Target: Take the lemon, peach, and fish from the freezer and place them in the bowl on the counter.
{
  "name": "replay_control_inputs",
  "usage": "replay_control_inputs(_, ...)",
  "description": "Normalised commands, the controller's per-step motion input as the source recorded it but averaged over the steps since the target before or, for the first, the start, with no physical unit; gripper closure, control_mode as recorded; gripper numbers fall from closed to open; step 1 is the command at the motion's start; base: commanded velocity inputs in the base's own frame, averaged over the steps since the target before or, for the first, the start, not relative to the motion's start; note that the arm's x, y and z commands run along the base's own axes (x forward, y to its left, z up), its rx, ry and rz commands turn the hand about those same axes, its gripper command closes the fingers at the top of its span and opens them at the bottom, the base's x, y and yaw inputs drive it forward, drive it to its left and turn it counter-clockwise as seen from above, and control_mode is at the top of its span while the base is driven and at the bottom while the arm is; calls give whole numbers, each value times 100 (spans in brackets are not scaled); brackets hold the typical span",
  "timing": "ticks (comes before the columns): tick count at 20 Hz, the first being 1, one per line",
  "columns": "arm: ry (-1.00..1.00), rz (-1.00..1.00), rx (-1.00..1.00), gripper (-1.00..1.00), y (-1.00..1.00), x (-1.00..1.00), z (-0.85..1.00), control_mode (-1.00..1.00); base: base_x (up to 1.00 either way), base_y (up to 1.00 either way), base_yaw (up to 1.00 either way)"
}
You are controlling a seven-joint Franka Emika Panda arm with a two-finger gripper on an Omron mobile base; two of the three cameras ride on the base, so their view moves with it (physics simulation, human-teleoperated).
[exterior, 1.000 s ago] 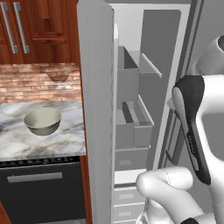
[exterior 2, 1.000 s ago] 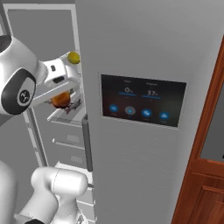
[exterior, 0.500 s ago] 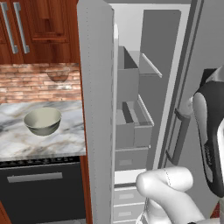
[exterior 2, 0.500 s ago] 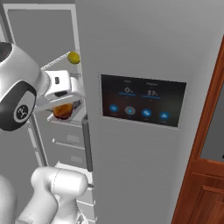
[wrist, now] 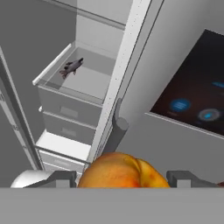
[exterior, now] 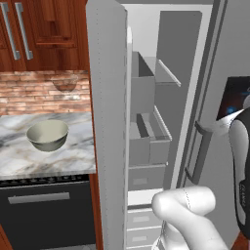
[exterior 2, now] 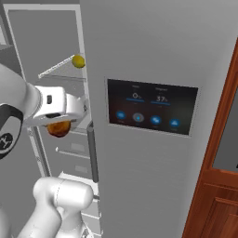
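One peach (wrist: 122, 170) sits gripped between the pincer (wrist: 123, 178) tips.

The arm is reaching up from the base, its white wrist levelled toward the right in the right base view. The gripper (wrist: 122, 178) is clasping the peach (wrist: 121, 170) between its two dark fingertips (wrist: 59, 178).

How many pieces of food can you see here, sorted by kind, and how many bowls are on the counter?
Lemon: 1, on the freezer's upper shelf
Peach: 1, between the end effector's fingertips
Fish: 1, on a lower freezer shelf
Pale bowl: 1, on the counter
Total: 4
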Motion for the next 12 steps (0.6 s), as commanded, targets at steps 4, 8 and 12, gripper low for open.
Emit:
replay_control_inputs(4, -4, -1, 1, 100, 2, 0, -16, -100, 0, 0, 0)
replay_control_inputs(8, -3, 0, 2, 100, 0, -3, -18, 100, -9, 1, 0)
replay_control_inputs(12, 0, 0, 0, 100, 0, 0, 0, 100, -63, 14, 0)
